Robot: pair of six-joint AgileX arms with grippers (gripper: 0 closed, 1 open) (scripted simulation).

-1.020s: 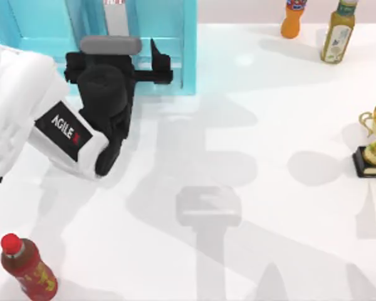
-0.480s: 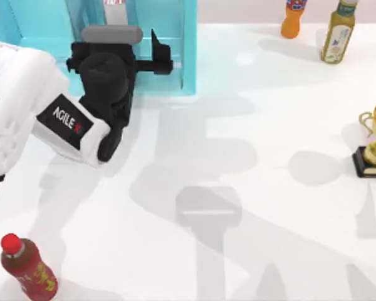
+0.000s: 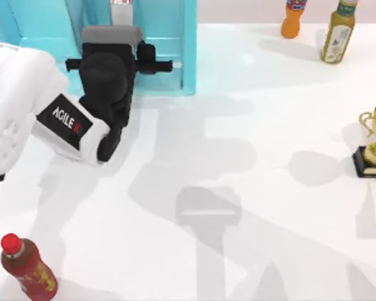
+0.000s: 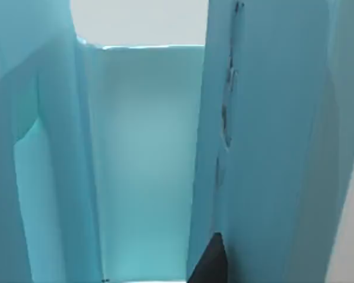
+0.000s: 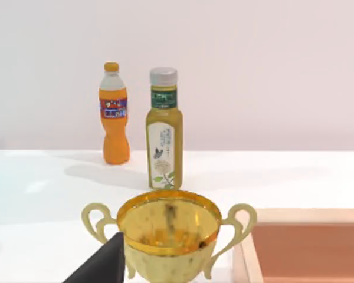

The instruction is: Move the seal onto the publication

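A white table (image 3: pixel 250 125) takes up the scene, smooth and slightly glossy, with soft grey shadows lying across its middle and a small bright glare spot near its far edge. At the far left of the table stands a light blue shelf unit (image 3: pixel 169 37), its upright panels dividing it into tall open bays; from close up a slanting shadow crosses the panels and one panel's edge has dark, chipped marks. Behind the table rises a pale, bare wall (image 5: pixel 253 65) with no marks on it. Beside the table's right edge sits a shallow tray (image 5: pixel 307 244) with a reddish-brown floor and a cream rim.
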